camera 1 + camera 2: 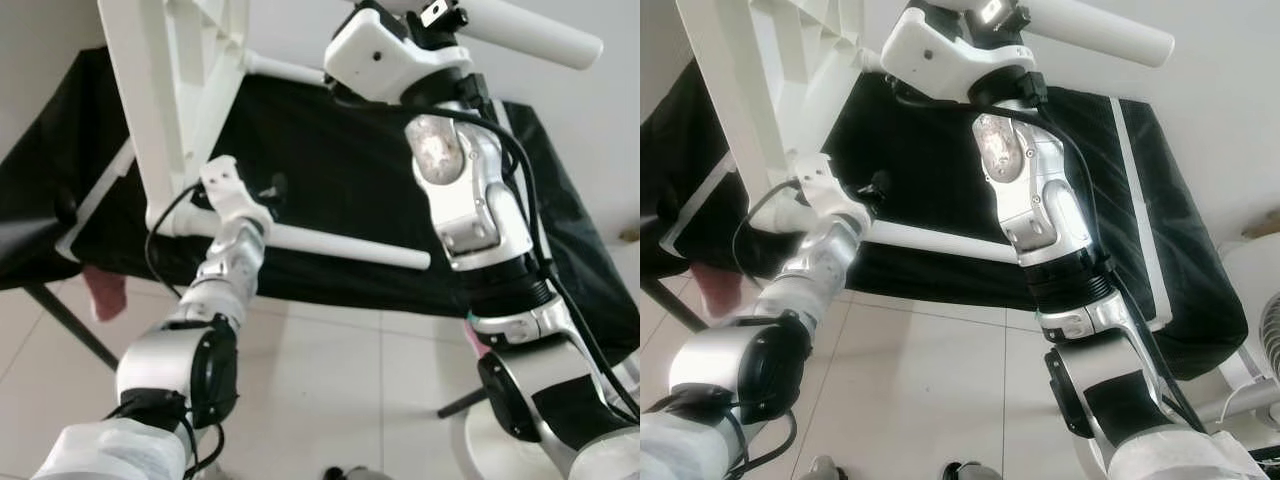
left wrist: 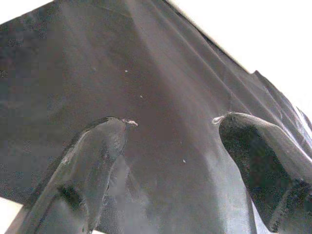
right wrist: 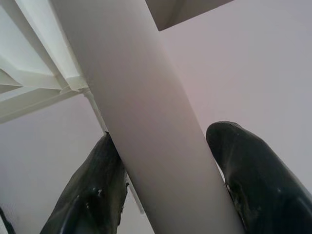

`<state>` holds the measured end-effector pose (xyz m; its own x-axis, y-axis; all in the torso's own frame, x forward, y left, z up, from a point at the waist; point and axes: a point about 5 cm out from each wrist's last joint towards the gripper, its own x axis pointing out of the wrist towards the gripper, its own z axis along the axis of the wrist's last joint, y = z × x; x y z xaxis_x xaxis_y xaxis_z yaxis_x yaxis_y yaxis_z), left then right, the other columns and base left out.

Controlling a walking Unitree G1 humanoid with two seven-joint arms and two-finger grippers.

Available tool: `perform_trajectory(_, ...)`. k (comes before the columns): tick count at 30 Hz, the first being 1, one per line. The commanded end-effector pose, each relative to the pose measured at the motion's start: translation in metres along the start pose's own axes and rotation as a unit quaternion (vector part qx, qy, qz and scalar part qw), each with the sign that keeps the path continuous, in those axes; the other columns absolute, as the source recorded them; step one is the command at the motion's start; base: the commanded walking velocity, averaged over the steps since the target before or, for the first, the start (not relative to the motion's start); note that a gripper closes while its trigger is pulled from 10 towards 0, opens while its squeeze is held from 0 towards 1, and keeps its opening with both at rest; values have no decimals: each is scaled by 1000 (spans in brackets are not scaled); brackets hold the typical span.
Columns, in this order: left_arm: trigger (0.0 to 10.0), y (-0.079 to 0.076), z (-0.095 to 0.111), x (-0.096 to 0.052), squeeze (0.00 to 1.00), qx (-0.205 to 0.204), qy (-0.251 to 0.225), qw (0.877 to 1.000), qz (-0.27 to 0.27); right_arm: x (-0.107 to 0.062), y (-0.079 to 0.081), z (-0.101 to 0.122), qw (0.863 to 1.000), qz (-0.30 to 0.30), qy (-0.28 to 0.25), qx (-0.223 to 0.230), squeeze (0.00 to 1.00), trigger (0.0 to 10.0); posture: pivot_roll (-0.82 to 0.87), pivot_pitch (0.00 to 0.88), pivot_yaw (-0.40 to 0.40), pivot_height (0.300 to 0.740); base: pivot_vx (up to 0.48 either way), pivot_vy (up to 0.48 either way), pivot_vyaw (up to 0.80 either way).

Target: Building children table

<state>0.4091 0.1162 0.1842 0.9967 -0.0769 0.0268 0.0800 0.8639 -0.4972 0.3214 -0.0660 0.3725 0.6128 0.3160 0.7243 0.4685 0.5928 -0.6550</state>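
Right hand (image 3: 165,180) grasps a white table leg (image 3: 146,122); left hand (image 2: 170,161), released, faces black cloth (image 2: 146,73).

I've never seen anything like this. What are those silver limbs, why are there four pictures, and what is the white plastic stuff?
The silver limbs are the two arms of a humanoid robot. The two wide pictures come from a pair of cameras in its head, looking down at its own arms. The other two come from a small camera on each wrist, looking along that arm's two black fingers.

The white parts belong to a children's table being put together: a ribbed white frame leaning over a black cloth, with a white leg sticking out from it.

The right gripper, raised high, has another white leg between its fingers. The left gripper is open, holds nothing, and reaches toward the cloth near the lower leg.
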Motion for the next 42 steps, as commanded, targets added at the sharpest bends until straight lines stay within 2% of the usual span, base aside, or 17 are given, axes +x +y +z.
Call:
perform_trajectory(1,10000,25,-19,-8,0,-19,39,997,60,-1,-24,-5,997,-51,17,46,0,0,-60,173,-72,740,0,0,0)
perform_trajectory(5,10000,38,-23,-13,0,-14,45,996,80,-1,-42,-5,996,-75,16,49,0,0,-74,178,-71,740,0,0,0)
perform_trajectory(9,10000,55,-11,-14,0,40,33,992,119,-5,-62,-13,994,-97,41,41,0,0,-84,185,-60,740,0,0,0)
perform_trajectory(13,10000,64,33,-7,0,84,-24,987,134,-20,-80,-36,989,-113,96,26,0,0,-83,198,-42,740,0,0,0)
perform_trajectory(14,10000,65,61,-3,0,108,-54,982,144,-31,-86,-49,984,-117,130,17,0,0,-76,205,-42,740,0,0,0)
perform_trajectory(18,10000,45,115,4,0,152,-131,971,127,-50,-94,-73,974,-125,190,17,0,0,-58,210,-47,740,0,0,0)
perform_trajectory(21,10000,36,134,5,0,153,-165,967,120,-55,-97,-79,969,-132,208,22,0,0,-58,210,-47,740,0,0,0)
perform_trajectory(23,10000,10,168,6,0,146,-219,961,90,-65,-99,-90,961,-139,238,24,0,0,-51,210,-54,740,0,0,0)
perform_trajectory(27,10000,-8,184,6,0,157,-238,956,73,-72,-99,-97,953,-148,263,43,0,0,-49,208,-58,740,0,0,0)
perform_trajectory(28,10000,-48,216,1,0,188,-296,936,24,-91,-99,-120,914,-189,335,129,0,0,-44,205,-61,740,0,0,0)
perform_trajectory(30,10000,-48,216,1,0,188,-296,936,24,-91,-99,-120,914,-189,335,129,0,0,-44,205,-61,740,0,0,0)
perform_trajectory(34,10000,-80,238,-7,0,208,-339,917,-12,-107,-95,-138,881,-214,379,186,0,0,-39,204,-63,740,0,0,0)
perform_trajectory(36,10000,-134,248,-17,0,243,-371,892,-84,-148,-65,-174,801,-241,460,299,0,0,-13,193,-70,740,0,0,0)
perform_trajectory(37,10000,-134,248,-17,0,243,-371,892,-84,-148,-65,-174,801,-241,460,299,0,0,-13,193,-70,740,0,0,0)
perform_trajectory(38,10000,-156,248,-23,0,248,-381,883,-117,-171,-47,-186,761,-246,498,335,0,0,-8,190,-70,740,0,0,0)
perform_trajectory(39,10000,-168,247,-26,0,245,-384,880,-134,-184,-35,-192,745,-241,517,346,0,0,-4,188,-67,740,0,0,0)
perform_trajectory(42,10000,-185,243,-30,0,254,-384,874,-156,-197,-16,-196,732,-217,538,357,0,0,-3,181,-62,740,0,0,0)
